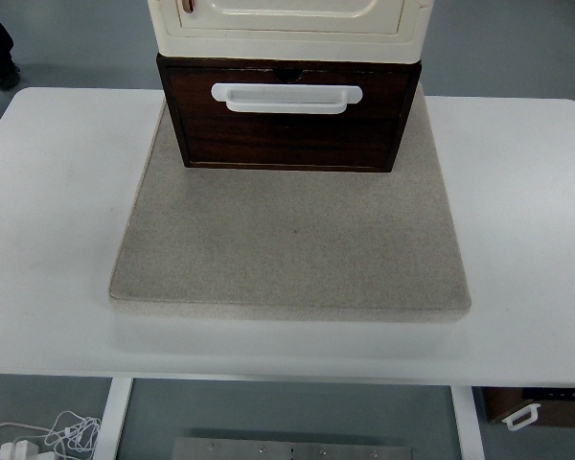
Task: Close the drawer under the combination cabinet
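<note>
A cream combination cabinet stands at the back of a beige mat. Under it is a dark brown wooden drawer with a white handle on its front. The drawer front stands nearly flush with the cabinet face above it. Neither of my arms or hands shows in the head view.
The mat lies on a white table. A dark shoe of a person shows on the floor at the top left. White cables lie on the floor under the table, and a brown box sits at the bottom right.
</note>
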### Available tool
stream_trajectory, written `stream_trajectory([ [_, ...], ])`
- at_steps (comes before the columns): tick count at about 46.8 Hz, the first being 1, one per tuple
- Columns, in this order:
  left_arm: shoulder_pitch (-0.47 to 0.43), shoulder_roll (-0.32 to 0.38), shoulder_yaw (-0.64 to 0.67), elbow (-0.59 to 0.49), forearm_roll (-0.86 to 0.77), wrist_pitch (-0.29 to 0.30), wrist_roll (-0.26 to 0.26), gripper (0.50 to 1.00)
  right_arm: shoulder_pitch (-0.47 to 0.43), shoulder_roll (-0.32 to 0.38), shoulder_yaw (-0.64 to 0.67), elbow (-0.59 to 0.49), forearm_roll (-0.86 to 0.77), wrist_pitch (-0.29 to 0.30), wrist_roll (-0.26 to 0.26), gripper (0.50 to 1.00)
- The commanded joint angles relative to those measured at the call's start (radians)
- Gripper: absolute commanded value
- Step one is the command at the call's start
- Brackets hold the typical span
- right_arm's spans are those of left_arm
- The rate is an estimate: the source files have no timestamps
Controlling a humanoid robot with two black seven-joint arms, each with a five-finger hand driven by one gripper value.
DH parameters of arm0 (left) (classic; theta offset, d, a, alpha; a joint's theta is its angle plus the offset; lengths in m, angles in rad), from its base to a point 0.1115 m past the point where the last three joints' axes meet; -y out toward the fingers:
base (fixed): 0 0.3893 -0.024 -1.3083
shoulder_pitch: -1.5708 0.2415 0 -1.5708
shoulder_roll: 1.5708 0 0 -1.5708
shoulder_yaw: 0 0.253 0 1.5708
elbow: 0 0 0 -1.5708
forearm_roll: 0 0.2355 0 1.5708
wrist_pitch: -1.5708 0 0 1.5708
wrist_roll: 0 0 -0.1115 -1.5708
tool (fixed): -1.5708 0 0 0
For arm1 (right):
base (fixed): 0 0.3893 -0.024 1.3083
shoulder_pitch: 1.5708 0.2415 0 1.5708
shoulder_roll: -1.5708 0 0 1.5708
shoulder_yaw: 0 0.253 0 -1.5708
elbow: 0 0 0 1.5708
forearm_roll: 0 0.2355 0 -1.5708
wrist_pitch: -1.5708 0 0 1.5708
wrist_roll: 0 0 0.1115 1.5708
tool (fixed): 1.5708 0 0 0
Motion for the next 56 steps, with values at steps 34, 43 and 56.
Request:
stream_trajectory([
  [34,0.024,0.085,0.122,0.692,-0.212,0.138,-0.026,1.000,0.000,0.000,0.000,0.000,0.000,0.000,0.000,0.952],
  [43,0.067,0.048,0.245,0.721,-0.373,0.145,-0.026,1.000,-0.001,0.000,0.000,0.000,0.000,0.000,0.000,0.952],
  [56,0.109,-0.057,0.274,0.865,-0.470,0.123,-0.024,1.000,-0.001,0.000,0.006,0.000,0.000,0.001,0.000,0.952],
])
